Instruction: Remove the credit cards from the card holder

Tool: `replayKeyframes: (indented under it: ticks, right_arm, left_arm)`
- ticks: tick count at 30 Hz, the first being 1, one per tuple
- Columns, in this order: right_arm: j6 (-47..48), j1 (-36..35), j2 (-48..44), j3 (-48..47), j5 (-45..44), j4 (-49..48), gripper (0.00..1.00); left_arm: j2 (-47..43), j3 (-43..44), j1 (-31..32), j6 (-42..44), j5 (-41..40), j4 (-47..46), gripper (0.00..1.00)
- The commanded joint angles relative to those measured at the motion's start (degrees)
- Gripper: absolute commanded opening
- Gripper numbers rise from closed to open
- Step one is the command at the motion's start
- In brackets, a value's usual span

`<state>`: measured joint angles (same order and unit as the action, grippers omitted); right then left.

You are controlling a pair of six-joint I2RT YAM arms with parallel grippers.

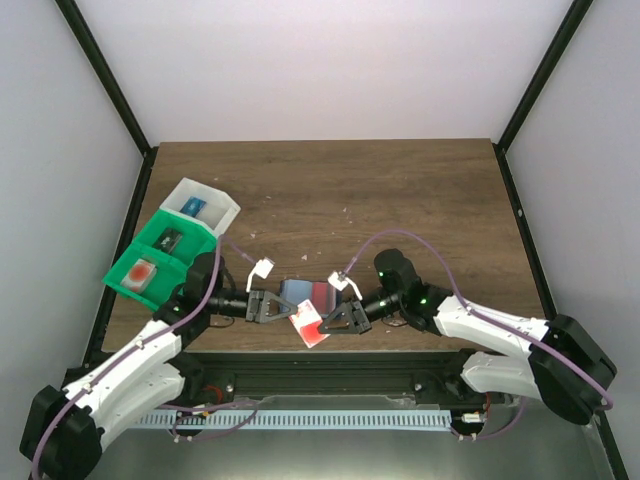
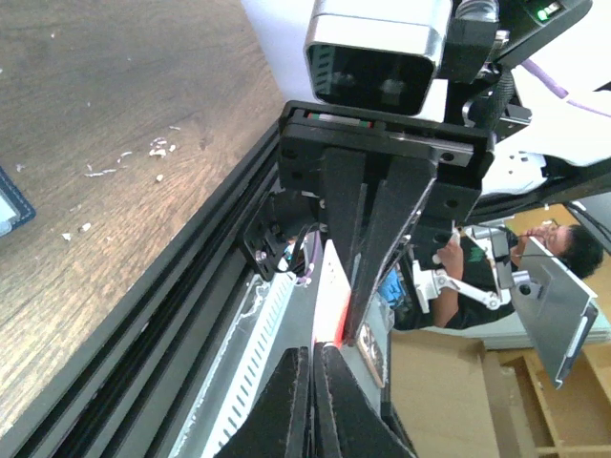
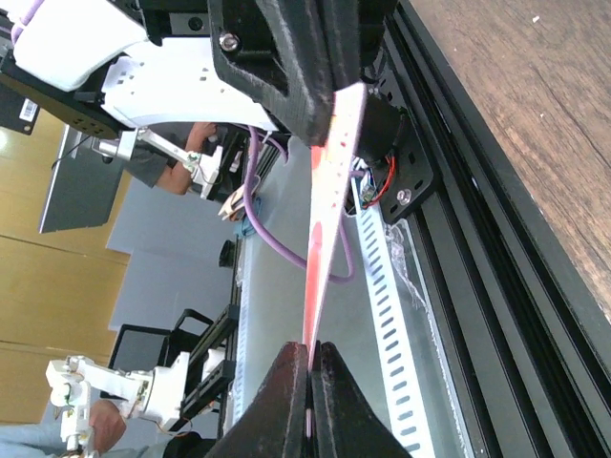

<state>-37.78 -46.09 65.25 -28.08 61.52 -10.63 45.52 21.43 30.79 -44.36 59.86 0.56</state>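
Red-blotched credit card [image 1: 310, 326] near card holder [image 1: 303, 291]

credit card [image 1: 311, 330] before card holder [image 1: 308, 293], bins [image 1: 170, 245] left

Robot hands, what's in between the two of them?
A credit card, pinched by both the left hand and the right hand. The top view shows its face; both wrist views show it edge-on between them.

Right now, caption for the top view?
The left tool and right tool meet at a pale, red-blotched thin card; the blue-grey folding card holder lies on the wooden table behind it.
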Motion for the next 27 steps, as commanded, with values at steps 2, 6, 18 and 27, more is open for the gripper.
replayKeyframes:
  ticks: [2, 6, 18, 27]
  right_arm:
    - [-1.52, 0.28, 0.87, -0.40, 0.58, -3.67, 0.00]
    - [-2.25, 0.29, -0.14, -0.29, -3.78, -1.92, 0.16]
    - [-2.52, 0.47, -14.38, 1.91, -29.05, 9.60, 1.00]
    - [1.87, 0.47, -17.03, -1.56, -29.92, 15.44, 1.00]
  left_arm:
    - [1.50, 0.71, -0.11, 3.15, 2.03, 0.35, 0.00]
    - [-0.06, 1.51, -0.28, 1.22, -5.00, 1.99, 0.00]
    - [-1.45, 13.59, -2.61, 3.96, -35.87, 14.38, 0.00]
    - [1.52, 26.56, -3.48, 1.63, -70.90, 21.32, 0.00]
